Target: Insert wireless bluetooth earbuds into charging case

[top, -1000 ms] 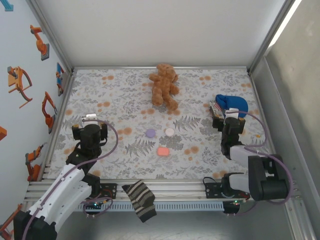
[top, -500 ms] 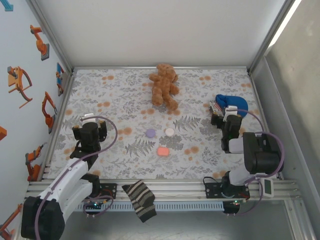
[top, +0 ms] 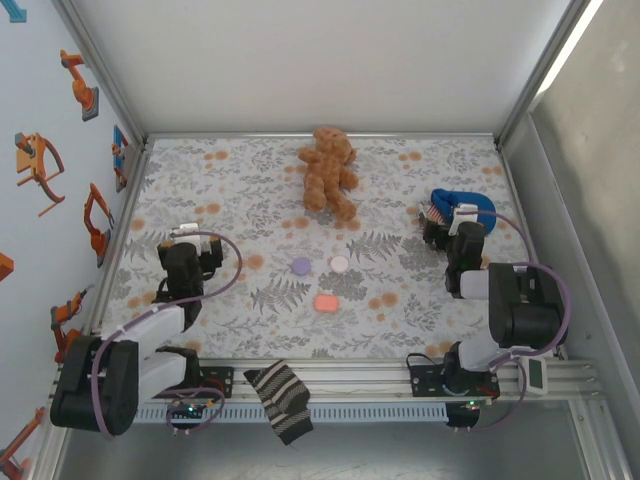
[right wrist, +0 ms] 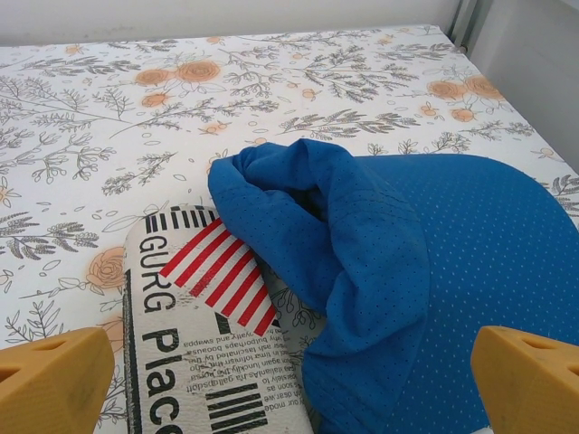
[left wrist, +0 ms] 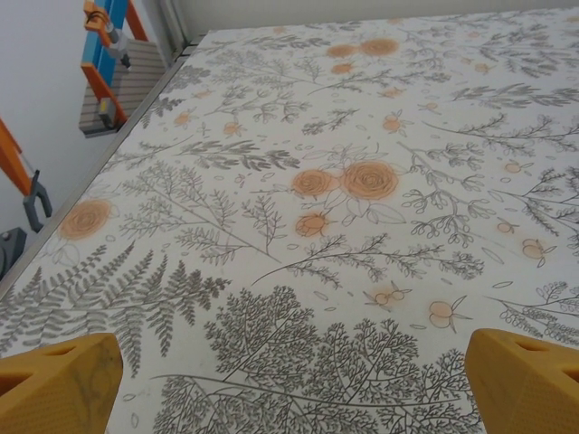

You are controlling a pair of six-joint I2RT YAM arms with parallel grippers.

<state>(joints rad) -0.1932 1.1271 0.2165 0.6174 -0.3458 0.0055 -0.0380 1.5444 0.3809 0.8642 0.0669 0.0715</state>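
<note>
Blue cloth (right wrist: 389,253) half-hides a printed pouch (right wrist: 181,316) before the spread right hand (right wrist: 289,384); left hand (left wrist: 291,384) spread too; charging case (top: 325,302) well apart.

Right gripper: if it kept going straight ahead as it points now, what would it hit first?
The right gripper would likely meet the blue cloth and the printed pouch, lying just ahead.

Likely robot lab cell: aluminium frame (top: 100,70), white panels (top: 320,60), floral mat (top: 230,180), robot-arm stickers (top: 38,165).
</note>
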